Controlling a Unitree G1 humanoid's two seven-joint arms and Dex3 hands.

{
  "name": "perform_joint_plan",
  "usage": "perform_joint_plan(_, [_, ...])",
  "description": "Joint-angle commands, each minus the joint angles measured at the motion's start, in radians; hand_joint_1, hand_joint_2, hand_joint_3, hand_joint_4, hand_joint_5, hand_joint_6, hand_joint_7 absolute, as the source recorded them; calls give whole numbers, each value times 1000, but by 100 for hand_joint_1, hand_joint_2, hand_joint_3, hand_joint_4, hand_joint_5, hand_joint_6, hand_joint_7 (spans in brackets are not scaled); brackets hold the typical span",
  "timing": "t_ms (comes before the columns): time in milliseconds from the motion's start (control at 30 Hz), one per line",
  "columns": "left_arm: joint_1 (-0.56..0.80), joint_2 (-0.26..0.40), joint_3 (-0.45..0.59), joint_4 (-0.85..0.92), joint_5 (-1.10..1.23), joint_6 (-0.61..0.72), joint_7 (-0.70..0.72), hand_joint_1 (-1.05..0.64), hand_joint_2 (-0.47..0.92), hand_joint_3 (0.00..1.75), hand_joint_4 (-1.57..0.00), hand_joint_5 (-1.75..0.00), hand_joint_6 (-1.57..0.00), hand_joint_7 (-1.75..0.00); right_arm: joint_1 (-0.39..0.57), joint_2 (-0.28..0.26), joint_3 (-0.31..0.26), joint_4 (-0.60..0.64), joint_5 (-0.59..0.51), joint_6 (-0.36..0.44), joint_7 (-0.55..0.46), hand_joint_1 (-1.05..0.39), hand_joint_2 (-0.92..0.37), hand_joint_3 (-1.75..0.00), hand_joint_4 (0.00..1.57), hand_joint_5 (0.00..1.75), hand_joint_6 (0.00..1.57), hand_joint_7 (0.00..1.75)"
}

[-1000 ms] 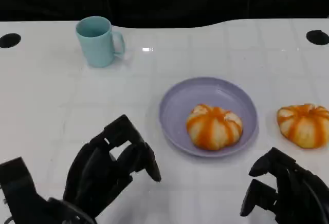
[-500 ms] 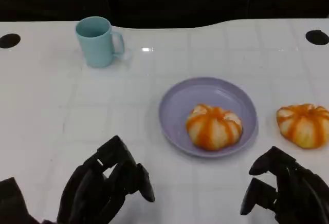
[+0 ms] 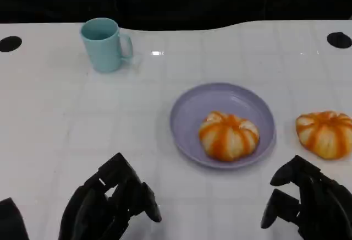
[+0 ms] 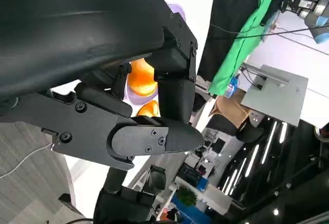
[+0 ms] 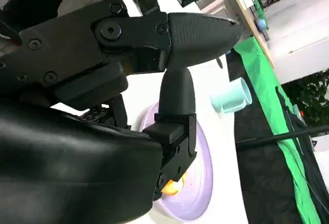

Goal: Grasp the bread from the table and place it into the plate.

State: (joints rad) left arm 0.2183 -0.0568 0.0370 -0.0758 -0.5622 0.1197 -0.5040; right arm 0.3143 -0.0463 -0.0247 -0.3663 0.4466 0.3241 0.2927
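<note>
Head view shows one orange-striped round bread bun (image 3: pixel 229 136) lying in the lavender round plate (image 3: pixel 190 108) at centre, another bun (image 3: pixel 325 134) at right edge. Left hand (image 3: pixel 110 207) and right hand (image 3: pixel 308 207) at the bottom hold nothing, fingers loosely curled apart.

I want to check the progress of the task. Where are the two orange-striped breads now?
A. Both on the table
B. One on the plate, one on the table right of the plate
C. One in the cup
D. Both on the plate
B: one bread lies on the purple plate, and the other bread rests on the white table to the plate's right.
</note>
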Motion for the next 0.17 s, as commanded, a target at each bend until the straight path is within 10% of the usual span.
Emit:
perform_joint_plan(33, [-18,2,7,28,6,-20,-8,-57,92,41,-76,-175,-53,-175,-13,-12,-19,19,9,-13,12,-53,-92,-44,61,175,39,166])
perform_joint_plan(167, [-23,2,6,39,13,-31,-5,-57,92,42,-77,-175,-54,-175,-17,-10,-20,31,3,-22,18,-54,-92,-42,61,175,40,165])
